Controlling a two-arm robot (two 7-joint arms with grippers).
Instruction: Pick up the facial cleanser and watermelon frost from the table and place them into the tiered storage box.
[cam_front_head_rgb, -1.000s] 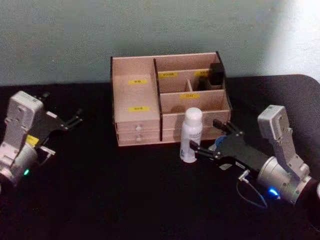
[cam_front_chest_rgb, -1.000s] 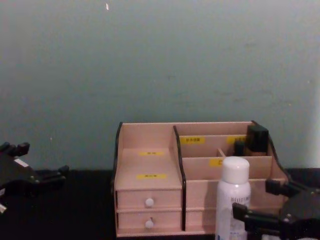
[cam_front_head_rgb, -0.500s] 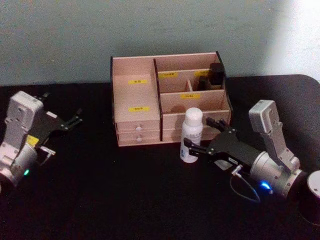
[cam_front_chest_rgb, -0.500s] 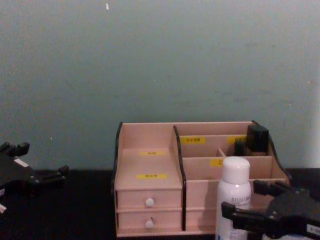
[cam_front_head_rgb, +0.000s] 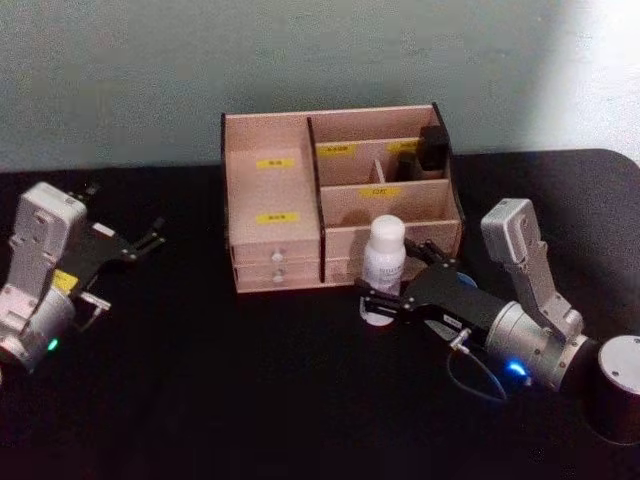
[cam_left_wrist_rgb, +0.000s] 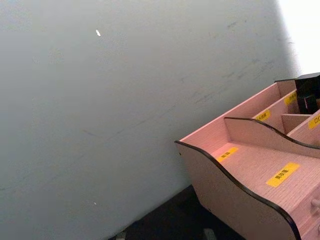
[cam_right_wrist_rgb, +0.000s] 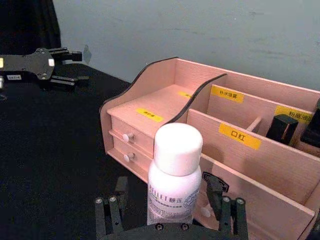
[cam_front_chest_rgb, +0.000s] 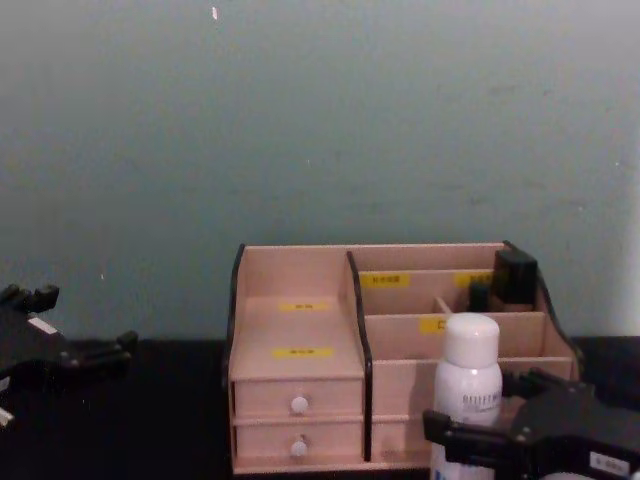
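1. A white bottle (cam_front_head_rgb: 384, 258) with a rounded white cap, probably the facial cleanser, stands upright on the black table (cam_front_head_rgb: 250, 380). It is just in front of the right-hand front wall of the tiered storage box (cam_front_head_rgb: 262, 190).
2. The right gripper (cam_right_wrist_rgb: 167, 202) reaches in low from the robot's right. Its fingers (cam_right_wrist_rgb: 109, 215) are spread to either side of the bottle's lower body, with a gap visible on each side, so nothing is clasped yet.
3. The low approach seems chosen to seat the bottle deep between the fingers, so it stays vertical when lifted.
4. The box sits at the back of the table. Its open-topped compartments step upward toward the rear, so the bottle will likely need lifting over the front wall and lowering in from above.
5. Dark containers (cam_front_head_rgb: 433, 147) occupy the rear right compartment. The middle tier behind the bottle looks free.
6. The left gripper (cam_front_head_rgb: 152, 234) rests at the table's left side, well apart from the box, with its fingers apart and empty.
7. Risk: if one finger touches first, the tall bottle could tip.
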